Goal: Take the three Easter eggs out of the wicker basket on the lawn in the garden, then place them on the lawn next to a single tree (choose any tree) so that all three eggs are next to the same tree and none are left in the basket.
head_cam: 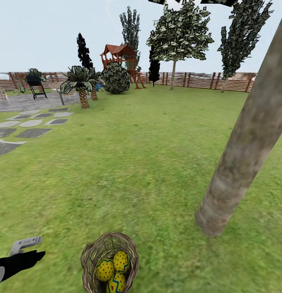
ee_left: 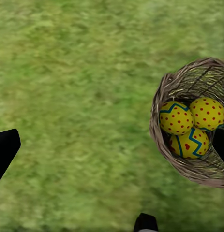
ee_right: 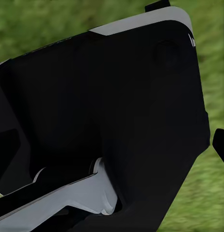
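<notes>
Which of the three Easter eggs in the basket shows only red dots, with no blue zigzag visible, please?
None of them; in the left wrist view, all three show some of the blue zigzag, the one by the wicker basket's far wall only at its lower edge.

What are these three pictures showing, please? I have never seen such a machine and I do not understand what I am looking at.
A two-armed wheeled robot in a simulated garden took them. The head camera looks over the lawn: a wicker basket holding three Easter eggs sits near a tree, with the left gripper beside it. The left wrist camera looks down on the same basket and eggs. The right wrist camera mostly sees dark robot parts. Nothing is held yet.
</notes>
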### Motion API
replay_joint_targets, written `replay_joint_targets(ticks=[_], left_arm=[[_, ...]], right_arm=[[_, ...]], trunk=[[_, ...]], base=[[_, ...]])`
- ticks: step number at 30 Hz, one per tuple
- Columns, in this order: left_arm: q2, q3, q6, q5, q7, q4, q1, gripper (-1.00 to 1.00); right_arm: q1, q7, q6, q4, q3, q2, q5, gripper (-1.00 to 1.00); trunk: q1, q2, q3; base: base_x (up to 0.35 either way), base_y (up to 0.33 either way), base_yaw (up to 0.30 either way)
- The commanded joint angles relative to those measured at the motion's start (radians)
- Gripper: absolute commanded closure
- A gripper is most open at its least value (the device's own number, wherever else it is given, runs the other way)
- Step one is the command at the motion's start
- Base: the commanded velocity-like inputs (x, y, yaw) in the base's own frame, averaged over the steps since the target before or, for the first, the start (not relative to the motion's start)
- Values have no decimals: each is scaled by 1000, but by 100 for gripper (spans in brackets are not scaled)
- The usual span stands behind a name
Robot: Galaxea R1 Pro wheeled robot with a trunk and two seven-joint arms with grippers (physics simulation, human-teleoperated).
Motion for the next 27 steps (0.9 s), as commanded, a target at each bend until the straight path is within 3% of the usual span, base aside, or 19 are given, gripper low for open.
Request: replay_joint_targets(ticks=[1,8,21,27], left_arm=[[0,0,5,8,5,-1,-1,-100],[0,-5,5,-19,18,0,-1,-100],[0,-24,5,-29,22,4,-2,-100],[0,-52,5,-30,28,8,-2,-100]], right_arm=[[0,2,6,-2,-1,0,-10,-100],[0,2,6,-2,-1,0,-10,-100],[0,2,-17,-11,-1,2,-10,-100],[1,2,-27,7,2,-31,-9,-100]], trunk=[[0,-1,-1],[0,-1,-1],[0,-1,-1],[0,-1,-1]], base=[[0,-18,0],[-13,-82,0],[-1,-12,0],[0,-32,0]])
